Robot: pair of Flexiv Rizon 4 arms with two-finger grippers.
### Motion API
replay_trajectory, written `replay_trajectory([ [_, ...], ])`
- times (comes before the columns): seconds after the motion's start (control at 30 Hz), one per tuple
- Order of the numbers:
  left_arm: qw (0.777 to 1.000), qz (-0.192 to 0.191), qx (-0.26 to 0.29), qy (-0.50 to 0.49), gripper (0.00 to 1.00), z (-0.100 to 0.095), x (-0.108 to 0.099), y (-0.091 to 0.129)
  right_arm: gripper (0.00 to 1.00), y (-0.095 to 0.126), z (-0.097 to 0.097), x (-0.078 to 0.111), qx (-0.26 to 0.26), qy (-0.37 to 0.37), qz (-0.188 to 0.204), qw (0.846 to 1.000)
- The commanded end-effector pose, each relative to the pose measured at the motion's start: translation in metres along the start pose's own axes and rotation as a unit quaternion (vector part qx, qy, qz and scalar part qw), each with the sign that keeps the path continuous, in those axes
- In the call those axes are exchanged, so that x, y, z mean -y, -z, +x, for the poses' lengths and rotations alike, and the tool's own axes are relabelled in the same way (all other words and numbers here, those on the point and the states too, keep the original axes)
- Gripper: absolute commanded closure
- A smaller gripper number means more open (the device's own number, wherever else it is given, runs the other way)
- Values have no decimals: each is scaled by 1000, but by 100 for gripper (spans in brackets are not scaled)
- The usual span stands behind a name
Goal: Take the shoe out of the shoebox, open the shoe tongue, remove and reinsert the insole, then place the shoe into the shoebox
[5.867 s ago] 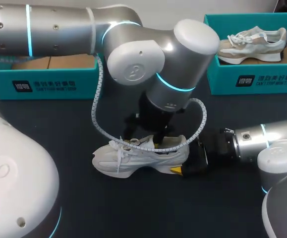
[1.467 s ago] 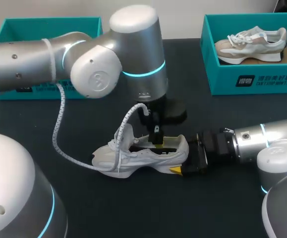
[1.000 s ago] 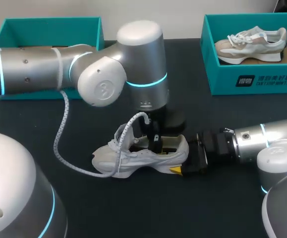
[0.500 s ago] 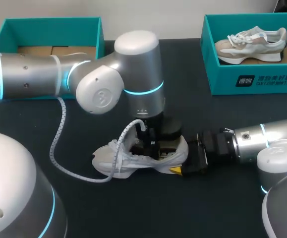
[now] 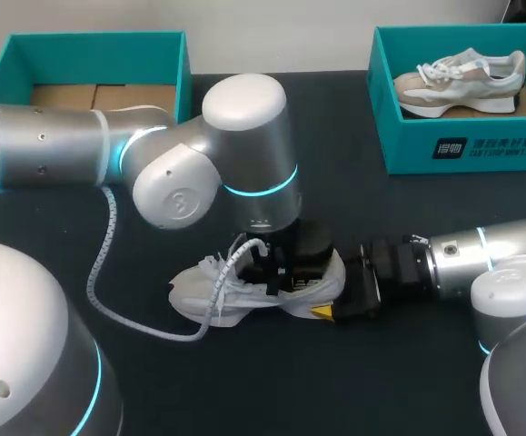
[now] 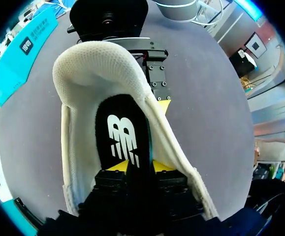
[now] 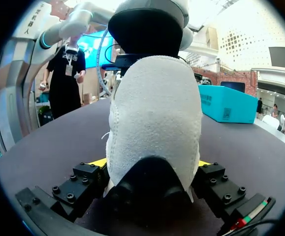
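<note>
Upper left corner of the head view has a teal shoebox (image 5: 90, 38) with nothing but its cardboard floor showing. My left arm (image 5: 63, 145) comes in from that side and bends straight down at the middle of the frame. Its left gripper (image 5: 276, 268) is sunk into the mouth of the white shoe (image 5: 199, 295).

The shoe lies on the dark table (image 5: 244, 381), just below centre, toe pointing left and laces loose. In the left wrist view the two yellow tips sit close together, pinching the narrow part of the black insole (image 6: 125, 132) from both sides. The rest of the insole lies ahead of them, flat inside the shoe.

Right of the shoe, the right gripper (image 5: 333, 289) comes in low from the right edge. It's clamped wide around the heel, and the right wrist view shows a finger (image 7: 90, 172) pressed on each side of the heel. Upper right is a second teal shoebox (image 5: 462, 150) with a beige and white shoe (image 5: 462, 77) inside it.
</note>
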State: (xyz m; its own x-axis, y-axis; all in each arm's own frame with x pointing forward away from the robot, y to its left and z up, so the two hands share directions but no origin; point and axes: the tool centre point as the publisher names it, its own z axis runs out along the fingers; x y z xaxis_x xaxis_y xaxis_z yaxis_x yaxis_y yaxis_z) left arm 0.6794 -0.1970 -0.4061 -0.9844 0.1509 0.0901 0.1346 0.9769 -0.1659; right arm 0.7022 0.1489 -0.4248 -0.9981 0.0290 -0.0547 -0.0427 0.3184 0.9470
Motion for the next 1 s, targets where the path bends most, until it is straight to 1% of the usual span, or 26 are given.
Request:
replay_trajectory([
  [0.03,1000,1,0,1,100,-1,-2,-20,100,-6,-2,2,1,-1,1,1000],
  [0.33,1000,21,-3,14,100,4,-12,22,100,-6,-2,2,1,-1,1,1000],
  [0.5,999,35,-15,31,100,2,-15,35,100,-6,-2,2,1,-1,1,1000],
  [0.67,997,58,-35,49,100,2,-18,47,100,-6,-2,2,1,-1,1,1000],
  [0.9,993,88,-47,58,100,3,-22,60,100,-6,-2,2,1,-1,1,1000],
  [1.0,992,102,-42,68,100,2,-24,66,100,-6,-2,2,1,-1,1,1000],
])
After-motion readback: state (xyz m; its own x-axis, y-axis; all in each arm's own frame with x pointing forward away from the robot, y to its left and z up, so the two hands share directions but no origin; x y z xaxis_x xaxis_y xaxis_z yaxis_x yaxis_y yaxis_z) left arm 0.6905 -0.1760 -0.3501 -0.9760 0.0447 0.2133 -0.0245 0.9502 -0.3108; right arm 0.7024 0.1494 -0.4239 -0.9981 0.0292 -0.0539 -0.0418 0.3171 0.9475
